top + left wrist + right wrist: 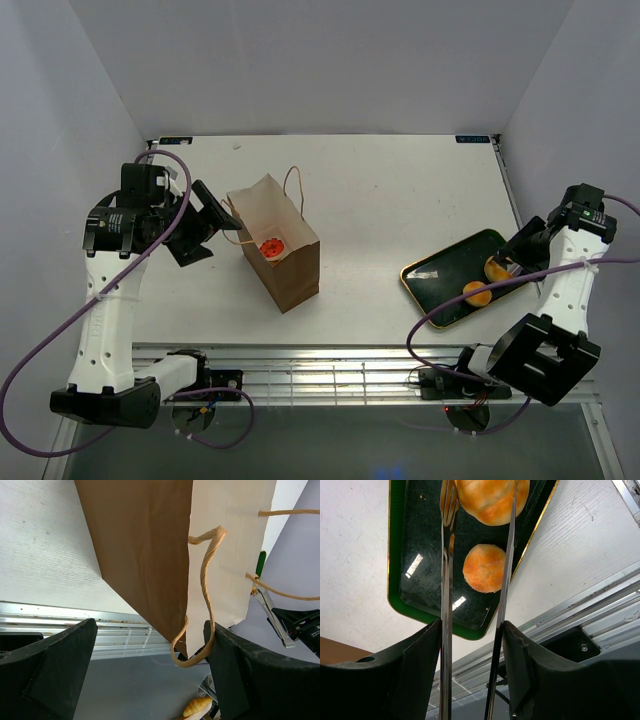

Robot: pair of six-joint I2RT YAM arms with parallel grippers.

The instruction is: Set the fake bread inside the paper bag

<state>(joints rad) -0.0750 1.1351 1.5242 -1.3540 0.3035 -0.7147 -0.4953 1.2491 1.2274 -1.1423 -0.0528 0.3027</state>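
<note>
The brown paper bag (290,268) stands open left of the table's middle, with the red-frosted donut (272,246) inside. My left gripper (205,228) is open at the bag's left rim. In the left wrist view the bag (145,555) fills the top and its cord handle (206,575) loops against my right finger (250,675). My right gripper (472,630) is shut on metal tongs (445,580). The tong blades flank one golden bun (487,500) over the green tray (397,555). A second bun (485,567) lies on the tray. Both buns (495,268) show in the top view.
The dark green gold-rimmed tray (440,275) sits near the table's front right edge. A ridged golden pastry (197,706) shows at the bottom of the left wrist view; I cannot tell where it lies. Metal rails (330,375) run along the front edge.
</note>
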